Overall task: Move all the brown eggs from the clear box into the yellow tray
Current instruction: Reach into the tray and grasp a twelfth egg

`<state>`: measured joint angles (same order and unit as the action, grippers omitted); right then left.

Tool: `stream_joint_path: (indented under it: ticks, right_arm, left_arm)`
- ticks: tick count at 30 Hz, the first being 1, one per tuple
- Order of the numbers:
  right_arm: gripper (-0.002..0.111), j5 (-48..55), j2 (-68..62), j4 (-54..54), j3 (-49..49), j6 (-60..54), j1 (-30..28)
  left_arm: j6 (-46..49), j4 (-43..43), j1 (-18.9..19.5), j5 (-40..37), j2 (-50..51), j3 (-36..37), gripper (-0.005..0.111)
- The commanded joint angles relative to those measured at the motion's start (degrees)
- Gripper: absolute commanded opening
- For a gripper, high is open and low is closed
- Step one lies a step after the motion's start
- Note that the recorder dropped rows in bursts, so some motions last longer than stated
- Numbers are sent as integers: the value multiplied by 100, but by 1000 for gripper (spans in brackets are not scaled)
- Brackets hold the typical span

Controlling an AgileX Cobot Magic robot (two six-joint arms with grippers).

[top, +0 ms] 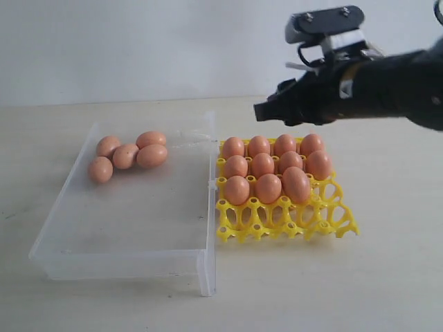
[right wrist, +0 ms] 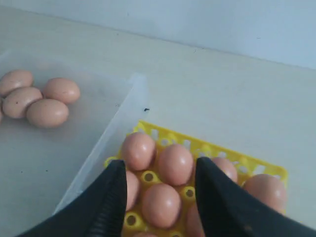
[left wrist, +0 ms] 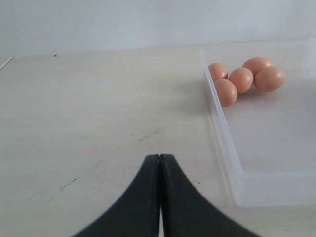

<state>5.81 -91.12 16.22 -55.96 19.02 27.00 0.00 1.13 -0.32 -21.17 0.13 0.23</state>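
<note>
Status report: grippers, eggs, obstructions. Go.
Left gripper shut. Right gripper open, empty, over yellow tray. Five brown eggs in clear box. Nothing blocking.

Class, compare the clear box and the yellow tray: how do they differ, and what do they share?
The clear box is transparent, smooth-floored and larger; the yellow tray is opaque openwork with cups. The box holds five brown eggs clustered loose; the tray holds eleven in cups. Both rest on the table.
</note>
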Motion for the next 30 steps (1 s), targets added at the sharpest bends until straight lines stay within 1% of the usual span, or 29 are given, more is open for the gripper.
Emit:
stream_joint_path:
  ticks: [1, 4, 6, 7, 9, 12, 14, 18, 20, 23, 30]
  right_arm:
    - [48, 1709, -708, -1086, -1462, -994, 613]
    - [56, 2388, -1458, -2415, -2348, -1731, 874]
    - [57, 2757, -1946, -2872, -2919, -1867, 989]
    - [57, 2931, -2224, -3082, -3234, -1809, 1014]
    - [57, 3084, -2754, -3331, -3839, -1176, 1036]
    - [57, 3096, -3386, -3342, -4609, 107, 1062]
    - [57, 3096, -3708, -3195, -4937, 1074, 1062]
    - [57, 2911, -4184, -2596, -5327, 3082, 1062]
    - [57, 2656, -4318, -2364, -5457, 3692, 1062]
    - [57, 2378, -4512, -2207, -5630, 4211, 1062]
    - [57, 2491, -4983, -2228, -6270, 4296, 1101]
  left_arm:
    - [31, -21, -27, 50, -13, -23, 0]
    - [31, -21, -27, 50, -13, -23, 0]
    - [31, -21, -27, 50, -13, -23, 0]
    - [31, -21, -27, 50, -13, -23, 0]
    - [31, -21, -27, 50, -13, -23, 0]
    - [31, -21, -27, 50, -13, -23, 0]
    - [31, -21, -27, 50, -13, -23, 0]
    - [31, -21, -27, 50, -13, -23, 0]
    - [31, -21, -27, 50, -13, -23, 0]
    - [31, -21, -27, 50, -13, -23, 0]
    - [31, -21, -27, 50, -13, -23, 0]
